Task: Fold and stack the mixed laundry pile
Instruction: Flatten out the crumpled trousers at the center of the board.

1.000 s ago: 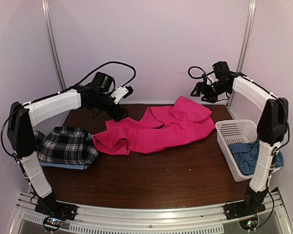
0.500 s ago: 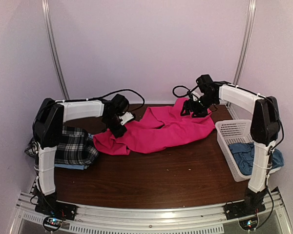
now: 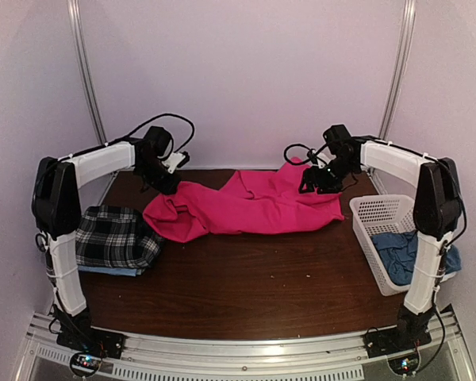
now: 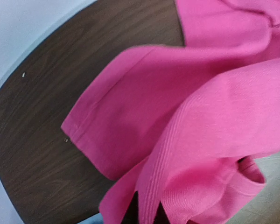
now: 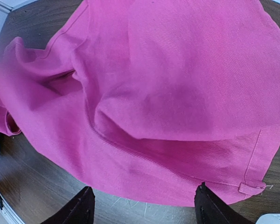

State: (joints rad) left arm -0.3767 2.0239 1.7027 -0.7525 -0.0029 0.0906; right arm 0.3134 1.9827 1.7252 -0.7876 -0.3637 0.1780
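Note:
The hot-pink trousers (image 3: 254, 205) lie spread across the back of the brown table (image 3: 246, 278). My left gripper (image 3: 168, 176) is shut on a fold at their left end; in the left wrist view the pink cloth (image 4: 191, 107) runs down between the dark fingertips (image 4: 132, 212). My right gripper (image 3: 321, 181) hovers open over the trousers' right end, its fingers (image 5: 84, 205) straddling the hem (image 5: 177, 154) without touching it. A folded black-and-white plaid shirt (image 3: 115, 236) lies at the left on a light blue shirt (image 3: 115, 271).
A white lattice basket (image 3: 381, 213) stands at the right edge with a duller blue cloth (image 3: 401, 252) inside. The back wall is close behind both grippers. Bare tabletop (image 5: 32, 186) shows in front of the trousers.
My left gripper has closed on the trousers' left end and drawn it back and left. My right gripper came down from the back right over their right end, still open.

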